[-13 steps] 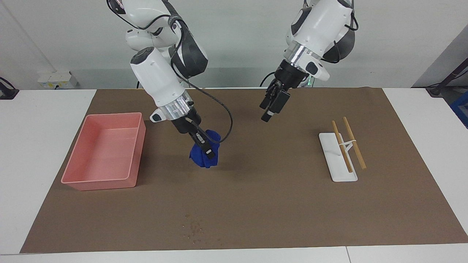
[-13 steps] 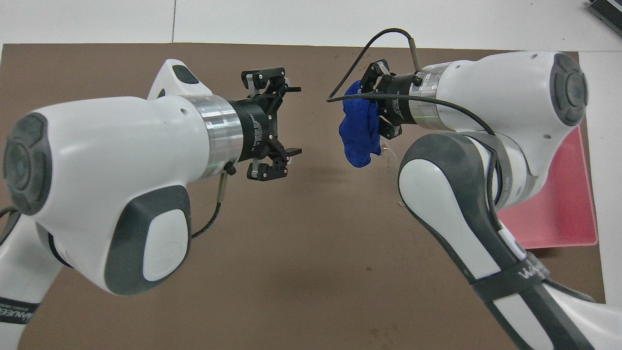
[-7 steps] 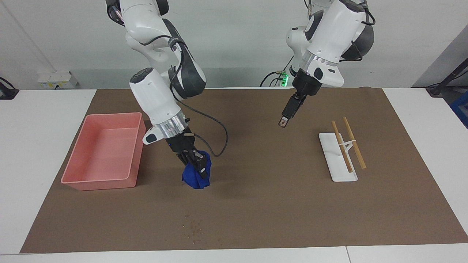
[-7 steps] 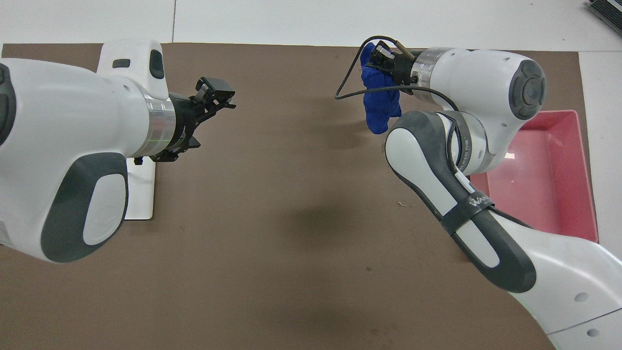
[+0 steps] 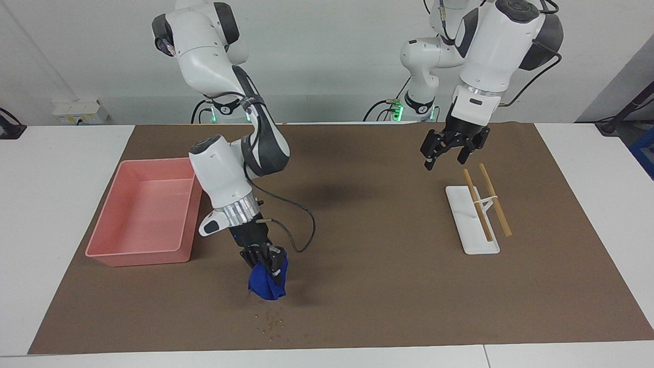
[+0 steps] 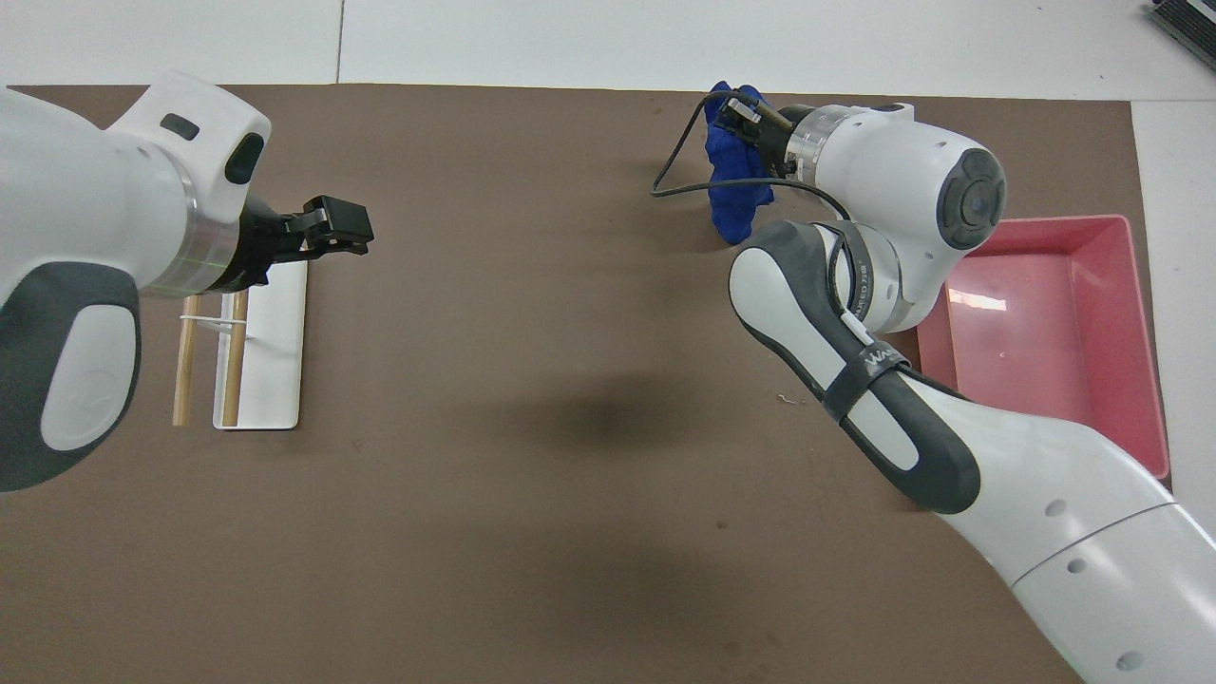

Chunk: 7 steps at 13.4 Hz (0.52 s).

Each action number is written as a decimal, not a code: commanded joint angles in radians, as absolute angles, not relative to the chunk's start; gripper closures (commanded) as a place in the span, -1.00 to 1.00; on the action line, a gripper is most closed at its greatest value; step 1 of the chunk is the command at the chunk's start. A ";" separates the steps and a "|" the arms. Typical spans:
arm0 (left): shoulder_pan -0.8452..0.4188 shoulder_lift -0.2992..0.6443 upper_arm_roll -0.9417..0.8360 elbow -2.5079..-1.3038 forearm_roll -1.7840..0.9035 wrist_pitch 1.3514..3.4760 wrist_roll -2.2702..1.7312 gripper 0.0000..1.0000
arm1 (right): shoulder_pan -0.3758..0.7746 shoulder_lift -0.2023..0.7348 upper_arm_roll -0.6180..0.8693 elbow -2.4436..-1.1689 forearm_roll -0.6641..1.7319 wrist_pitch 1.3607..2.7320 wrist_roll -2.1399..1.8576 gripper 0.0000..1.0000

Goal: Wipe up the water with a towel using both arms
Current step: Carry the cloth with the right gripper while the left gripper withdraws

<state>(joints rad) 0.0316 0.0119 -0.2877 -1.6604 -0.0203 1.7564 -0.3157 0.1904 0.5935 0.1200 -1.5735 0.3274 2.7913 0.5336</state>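
Note:
My right gripper point(image 5: 269, 264) is shut on the royal-blue towel point(image 5: 265, 287), which hangs bunched below it down to the brown mat. I cannot tell whether the towel touches the mat. A patch of small specks point(image 5: 273, 322) lies on the mat just farther from the robots than the towel. In the overhead view the right gripper point(image 6: 746, 112) and towel point(image 6: 733, 195) sit close to the mat's outer edge. My left gripper point(image 5: 446, 157) is open and empty, up in the air over the mat beside the white tray; it also shows in the overhead view point(image 6: 340, 228).
A pink bin point(image 5: 148, 250) stands at the right arm's end of the mat, beside the right forearm; it also shows in the overhead view point(image 6: 1140, 342). A white tray point(image 5: 460, 202) with two wooden sticks point(image 5: 494, 200) lies at the left arm's end.
My right gripper has carried the towel away from the robots and down toward the specks. My left gripper has swung toward its own end of the table, next to the white tray, and turned.

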 commanded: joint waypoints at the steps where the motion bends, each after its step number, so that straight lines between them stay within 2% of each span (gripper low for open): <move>1: 0.087 -0.021 -0.288 -1.658 -0.005 1.619 -0.146 -1.00 | 0.181 0.510 0.127 -1.747 0.325 2.792 0.563 1.00; 3: 0.153 -0.021 -0.288 -1.617 -0.009 1.560 -0.062 -1.00 | 0.178 0.467 0.126 -1.828 0.327 2.722 0.635 1.00; 5: 0.170 -0.012 -0.288 -1.544 -0.012 1.475 -0.051 -1.00 | 0.161 0.437 0.126 -1.839 0.327 2.544 0.698 1.00; 7: 0.140 -0.015 -0.238 -1.532 -0.008 1.454 -0.046 -1.00 | 0.140 0.413 0.123 -1.841 0.325 2.413 0.770 1.00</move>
<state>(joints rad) 0.1625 -0.0191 -0.2748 -1.5641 -0.0196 1.4963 -0.0619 0.1698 0.4767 0.1178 -1.7934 0.3283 2.5095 0.7108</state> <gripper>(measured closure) 0.000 0.881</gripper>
